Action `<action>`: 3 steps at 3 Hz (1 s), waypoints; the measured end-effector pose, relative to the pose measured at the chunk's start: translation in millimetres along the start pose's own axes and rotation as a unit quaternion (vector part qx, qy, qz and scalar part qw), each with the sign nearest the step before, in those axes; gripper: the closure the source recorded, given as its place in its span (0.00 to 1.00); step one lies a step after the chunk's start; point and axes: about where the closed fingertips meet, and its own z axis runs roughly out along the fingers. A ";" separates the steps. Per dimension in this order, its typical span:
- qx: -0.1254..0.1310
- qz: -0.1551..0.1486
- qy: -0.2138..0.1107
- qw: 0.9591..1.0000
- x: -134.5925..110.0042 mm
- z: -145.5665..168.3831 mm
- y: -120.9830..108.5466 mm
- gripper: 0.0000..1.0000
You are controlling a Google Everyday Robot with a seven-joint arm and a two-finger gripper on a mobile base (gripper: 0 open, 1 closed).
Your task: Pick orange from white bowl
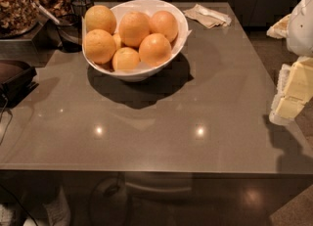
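Observation:
The white bowl (182,34) stands at the back of the grey-brown table, left of centre. It holds several large oranges piled together: one at the front right (155,49), one in the middle (134,28), one at the back right (164,24) and two on the left (100,18) (99,45). A smaller orange (125,58) lies at the front. My gripper (292,95), white with yellowish pads, hangs at the right edge of the view, beside the table's right edge. It is far to the right of the bowl, about level with it in the picture, and holds nothing that I can see.
A crumpled napkin (208,15) lies behind the bowl to the right. Jars of snacks (17,5) and a black wire holder (73,22) stand at the back left. A dark flat device (14,79) sits at the left edge. The table's front edge (156,171) is near.

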 end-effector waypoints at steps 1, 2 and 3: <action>0.000 0.000 0.000 1.000 0.0 0.0 0.0 0.00; -0.012 0.023 -0.001 1.000 -10.8 3.2 -7.9 0.00; -0.026 0.049 0.021 0.998 -39.6 9.3 -27.8 0.00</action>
